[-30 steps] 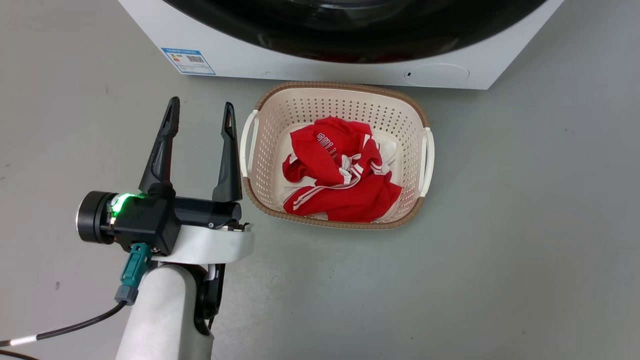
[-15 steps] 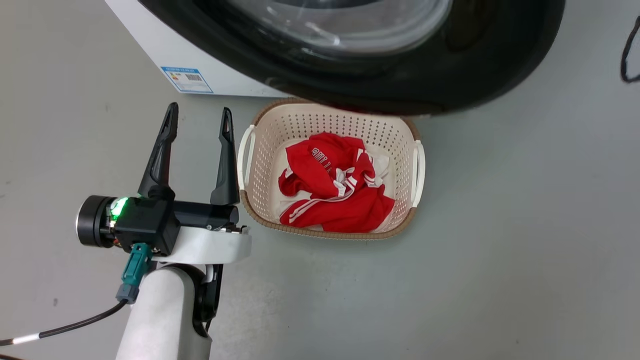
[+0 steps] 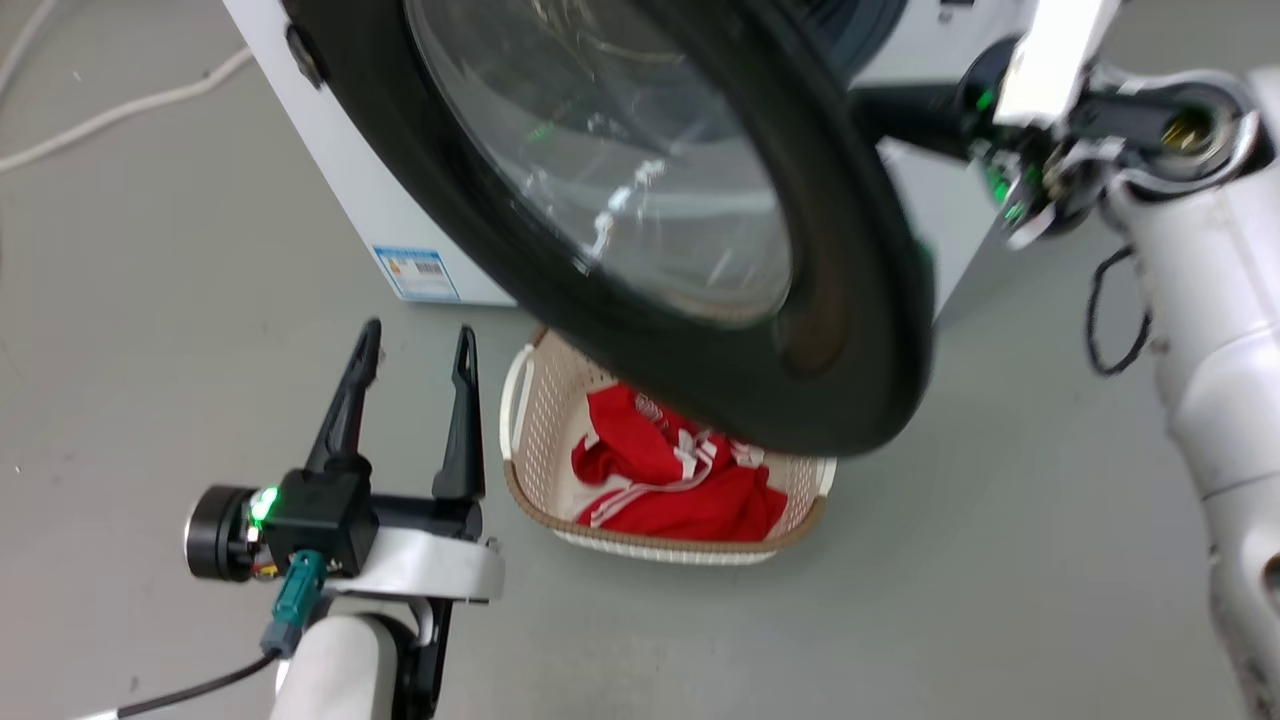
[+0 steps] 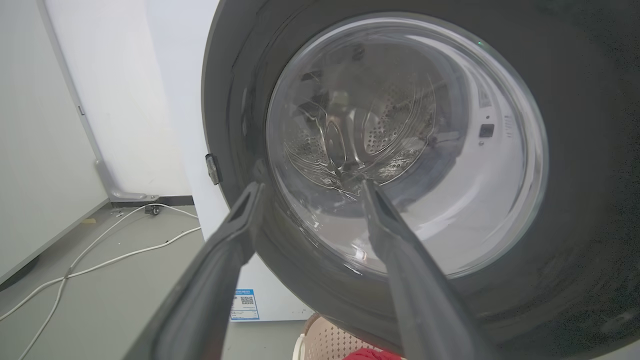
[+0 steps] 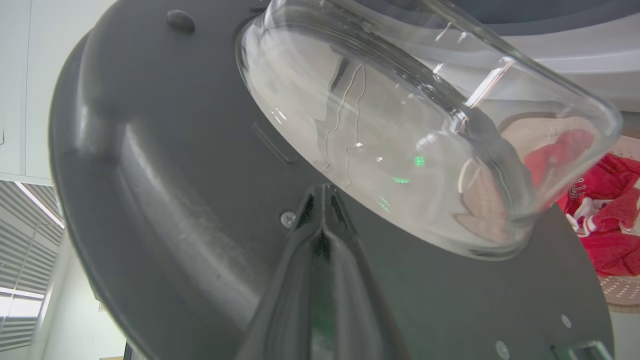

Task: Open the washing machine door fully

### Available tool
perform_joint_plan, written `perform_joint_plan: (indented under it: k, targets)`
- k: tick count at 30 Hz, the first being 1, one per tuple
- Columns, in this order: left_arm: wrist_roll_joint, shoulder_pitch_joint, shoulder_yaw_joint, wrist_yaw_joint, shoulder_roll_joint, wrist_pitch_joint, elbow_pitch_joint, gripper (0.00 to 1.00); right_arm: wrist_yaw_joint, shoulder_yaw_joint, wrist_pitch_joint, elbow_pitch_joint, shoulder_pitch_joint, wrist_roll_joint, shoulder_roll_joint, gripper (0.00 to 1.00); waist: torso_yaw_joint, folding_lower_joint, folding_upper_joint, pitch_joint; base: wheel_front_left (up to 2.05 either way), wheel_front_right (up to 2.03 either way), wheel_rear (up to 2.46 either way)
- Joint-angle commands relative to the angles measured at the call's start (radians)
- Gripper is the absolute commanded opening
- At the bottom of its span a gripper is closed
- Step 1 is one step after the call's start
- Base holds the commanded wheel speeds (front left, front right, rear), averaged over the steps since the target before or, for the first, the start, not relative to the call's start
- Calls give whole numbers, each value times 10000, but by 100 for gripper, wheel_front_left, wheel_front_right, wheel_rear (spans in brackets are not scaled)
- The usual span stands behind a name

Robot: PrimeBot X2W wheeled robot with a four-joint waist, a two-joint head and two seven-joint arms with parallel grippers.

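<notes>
Although the washing machine door [image 3: 860,300] stands swung well out from the front of the washing machine [image 3: 395,225], hinged on the robot's left and hanging over the laundry basket [image 3: 520,400], the opening is judged to be only partly made. In the right wrist view the right hand [image 5: 322,192] is seen with its two fingers closed together and nothing held between them. The tips are set against the dark inner face of the door, just beside the glass bowl [image 5: 400,140]; whether they press or merely touch cannot be told. The left hand [image 3: 418,330] is held low, just beside the basket, with its fingers spread wide and nothing gripped. What is left, it would seem, is for the door to be pushed further round towards the hinge side until its swing is stopped.
</notes>
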Motion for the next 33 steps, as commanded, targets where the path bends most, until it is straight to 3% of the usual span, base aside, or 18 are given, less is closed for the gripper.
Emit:
perform_joint_plan:
  k: [1,12,24,29,33]
  targets:
    - [-33,174,-5,-11,-4,-26,51,100,25,35,108,-109,280,95,147,0,63,0,0,-477,0,0,0]
    - [-151,930,-49,-45,-4,-26,298,100,25,209,999,-857,1867,460,813,0,190,0,0,-1470,0,0,0]
    - [-86,1353,183,-70,-4,-26,349,100,25,579,1029,-2033,3367,585,1141,0,83,0,0,-2050,0,0,0]
    - [-157,1504,239,6,-4,-26,305,100,25,474,-509,-2682,3959,107,1157,0,-40,0,0,-2184,0,0,0]
    - [-197,1594,278,58,-4,-26,303,100,25,-98,-2656,-3153,4496,-358,1161,0,-129,0,0,-2328,0,0,0]
